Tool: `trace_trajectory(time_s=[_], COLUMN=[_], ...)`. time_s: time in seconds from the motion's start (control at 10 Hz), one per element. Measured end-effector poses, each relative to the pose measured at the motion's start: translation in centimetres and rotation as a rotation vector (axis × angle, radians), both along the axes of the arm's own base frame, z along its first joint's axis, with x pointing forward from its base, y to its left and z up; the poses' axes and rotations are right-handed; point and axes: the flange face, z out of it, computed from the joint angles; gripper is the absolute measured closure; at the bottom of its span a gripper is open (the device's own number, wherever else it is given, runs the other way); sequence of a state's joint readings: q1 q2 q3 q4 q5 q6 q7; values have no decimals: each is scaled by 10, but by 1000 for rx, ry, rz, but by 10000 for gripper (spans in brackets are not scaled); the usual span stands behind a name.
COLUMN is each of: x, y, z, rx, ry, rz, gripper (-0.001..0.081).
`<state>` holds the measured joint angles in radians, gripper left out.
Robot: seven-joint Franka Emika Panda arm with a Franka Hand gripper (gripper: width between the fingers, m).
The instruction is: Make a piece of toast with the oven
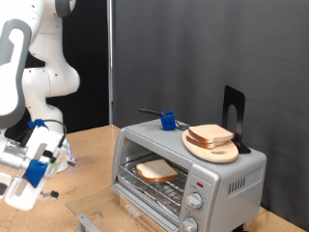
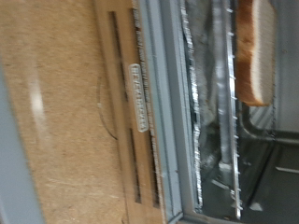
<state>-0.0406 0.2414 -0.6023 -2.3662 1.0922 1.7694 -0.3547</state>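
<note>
The silver toaster oven [image 1: 232, 174] stands at the exterior view's right. Its front is open, and a slice of pale bread with a brown crust [image 1: 156, 171] lies on the wire rack inside. The wrist view shows that slice [image 2: 254, 51] on the rack [image 2: 220, 121] behind the oven's front edge. My gripper [image 1: 37, 179] hangs at the exterior view's left, well away from the oven, above the cork table, with nothing seen between its fingers. The fingers do not show in the wrist view.
A round wooden plate [image 1: 224, 154] with more bread slices [image 1: 210, 135] sits on the oven's top, beside a blue object with a dark handle [image 1: 167, 121] and a black stand [image 1: 235, 116]. Two knobs [image 1: 197, 202] and a red light [image 1: 198, 182] are on the oven's front.
</note>
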Motion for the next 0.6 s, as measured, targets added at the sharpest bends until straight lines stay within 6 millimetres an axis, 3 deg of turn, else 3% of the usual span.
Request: trace_trajectory(time_s=[0.6], x=[0], y=[-14], z=[-30], rx=[-38], ry=[-65], rz=[47], gripper=[124])
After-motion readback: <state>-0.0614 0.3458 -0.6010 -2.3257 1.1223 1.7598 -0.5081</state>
